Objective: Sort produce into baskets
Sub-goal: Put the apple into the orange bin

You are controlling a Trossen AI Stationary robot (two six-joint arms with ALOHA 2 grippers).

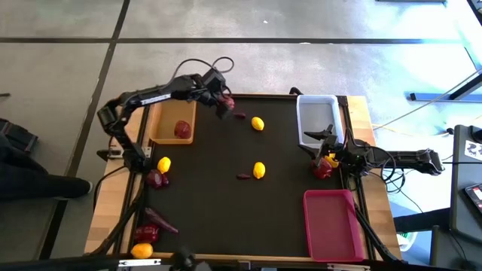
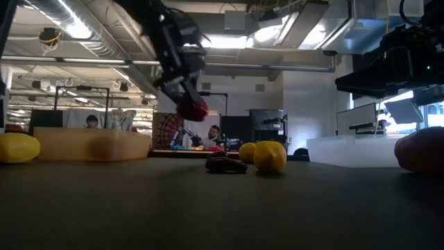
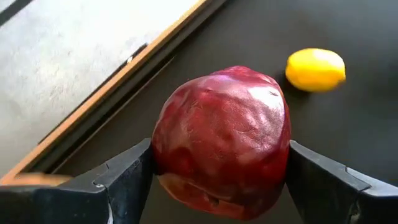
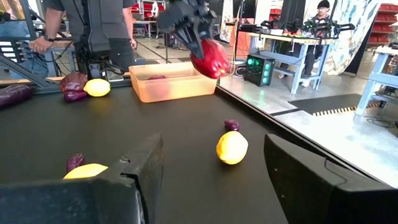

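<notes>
High view: upper centre, the left gripper point(image 1: 224, 105) clamps a dark red round fruit point(image 1: 225, 101) just right of the tan plastic basket point(image 1: 172, 123); at right, the right gripper point(image 1: 325, 147) waits open by the white plastic basket point(image 1: 316, 119).
Low view: the fruit hangs clear of the mat.
Left wrist view: both fingers point(image 3: 118, 180) press its sides.
Step judged: carrying; next, lowering into the tan basket.

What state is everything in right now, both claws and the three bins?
Left gripper: shut on a red fruit, lifted above the mat.
Right gripper: open, empty, near the white bin.
Tan bin: holds one red fruit.
White bin: looks empty.
Pink bin: looks empty.
</notes>
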